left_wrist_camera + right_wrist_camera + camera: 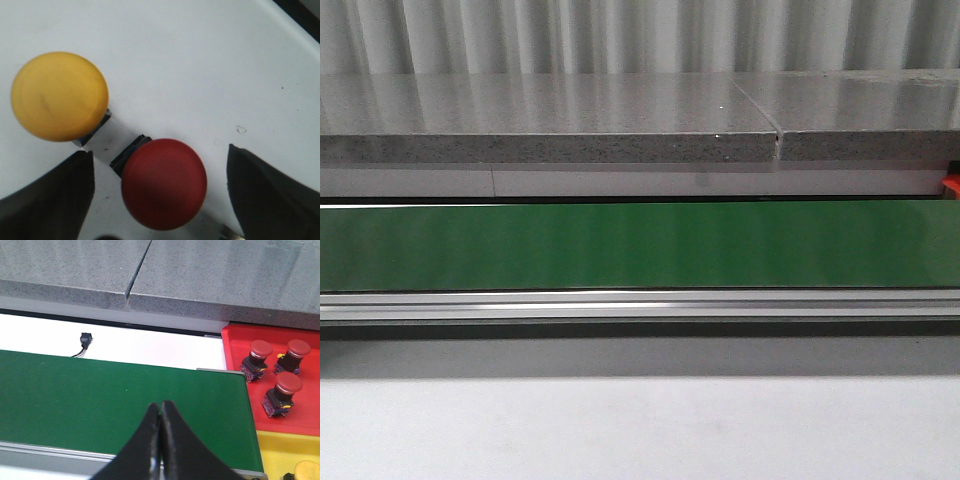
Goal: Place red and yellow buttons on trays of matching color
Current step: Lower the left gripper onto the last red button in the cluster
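Observation:
In the left wrist view a red button [164,184] lies on the white surface between the two black fingers of my left gripper [160,192], which is open and not touching it. A yellow button [59,96] lies just beside it, outside the fingers. My right gripper [160,407] is shut and empty over the green belt [100,395]. Beyond the belt's end, the right wrist view shows a red tray [240,337] holding three red buttons [260,359] and a yellow tray [275,450] with one yellow button [306,471] at the frame's corner.
A green conveyor belt [640,245] runs across the front view, with a grey stone ledge [550,125] behind it and a metal rail [640,305] in front. A small black plug [86,339] with its wire lies on the white strip behind the belt.

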You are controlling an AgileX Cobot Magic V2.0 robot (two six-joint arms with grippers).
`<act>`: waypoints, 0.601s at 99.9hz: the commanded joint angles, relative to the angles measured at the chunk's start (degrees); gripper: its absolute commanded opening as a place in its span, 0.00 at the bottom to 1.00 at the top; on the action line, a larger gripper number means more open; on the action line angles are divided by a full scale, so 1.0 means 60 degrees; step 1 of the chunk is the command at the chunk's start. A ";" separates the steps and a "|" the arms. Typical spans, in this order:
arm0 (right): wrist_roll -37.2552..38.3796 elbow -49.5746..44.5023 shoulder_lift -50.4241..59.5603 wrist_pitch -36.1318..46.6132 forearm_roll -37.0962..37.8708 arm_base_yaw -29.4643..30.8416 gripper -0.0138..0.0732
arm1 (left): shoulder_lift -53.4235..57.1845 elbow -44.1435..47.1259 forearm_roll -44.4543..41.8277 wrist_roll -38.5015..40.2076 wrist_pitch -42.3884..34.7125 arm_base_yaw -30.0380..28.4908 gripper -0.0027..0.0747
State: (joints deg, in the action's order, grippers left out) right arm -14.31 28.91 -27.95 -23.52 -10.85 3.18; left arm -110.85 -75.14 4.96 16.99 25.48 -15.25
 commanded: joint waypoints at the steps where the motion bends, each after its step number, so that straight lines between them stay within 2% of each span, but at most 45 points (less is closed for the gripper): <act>1: -0.0039 0.0350 0.0024 0.0666 0.0047 -0.0007 0.08 | 0.0475 -0.0301 0.0120 0.0116 -0.0413 -0.0032 0.58; 18: -0.0039 0.0350 0.0024 0.0666 0.0047 -0.0007 0.08 | 0.0475 -0.0301 0.0120 0.0116 -0.0319 -0.0032 0.19; 32: -0.0039 0.0350 0.0024 0.0662 0.0047 -0.0007 0.08 | 0.0565 -0.0417 0.0120 0.0116 0.0169 -0.0032 0.01; 60: -0.0039 0.0350 0.0024 0.0651 0.0047 -0.0007 0.08 | 0.1844 -0.0850 0.0120 -0.0727 0.0676 0.0009 0.01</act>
State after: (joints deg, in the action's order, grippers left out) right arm -14.31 28.91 -27.95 -23.61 -10.85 3.18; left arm -106.40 -77.75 5.04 14.08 31.63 -15.25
